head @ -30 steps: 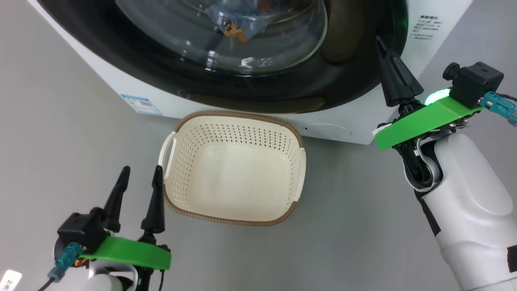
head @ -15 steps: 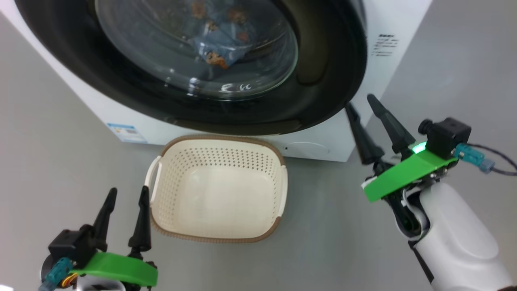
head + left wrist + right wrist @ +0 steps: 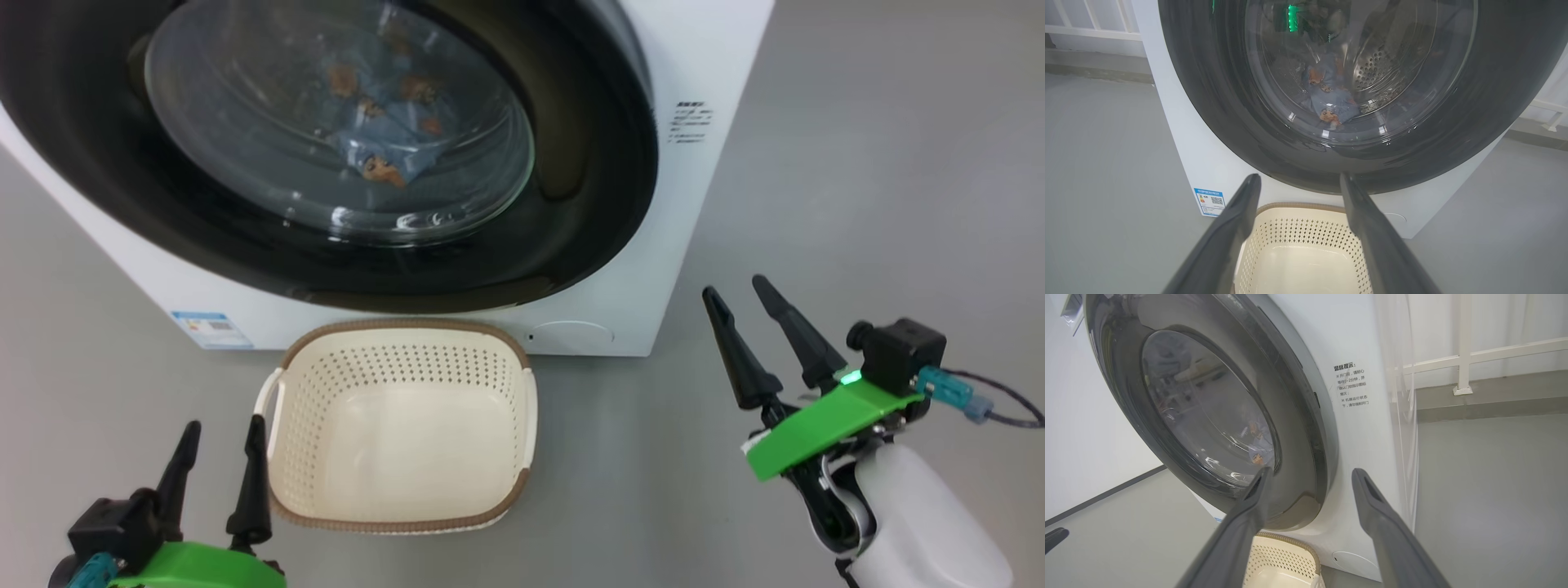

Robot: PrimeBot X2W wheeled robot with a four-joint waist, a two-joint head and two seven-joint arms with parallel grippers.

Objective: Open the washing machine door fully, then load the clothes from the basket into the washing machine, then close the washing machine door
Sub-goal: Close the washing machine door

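Hovering spread wide, empty: left gripper (image 3: pixel 225 421) near-left beside basket (image 3: pixel 400 325), right gripper (image 3: pixel 734 286) right of washing machine (image 3: pixel 702 73), clear since nothing left to load. Clothes (image 3: pixel 371 151) inside behind washing machine door (image 3: pixel 571 204), seemingly latched, seam hard to read; basket bare.

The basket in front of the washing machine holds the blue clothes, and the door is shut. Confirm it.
Wrong on one point: the basket is empty. The blue clothes lie inside the washing machine, behind the door, as the head view shows. The door is shut, as stated.
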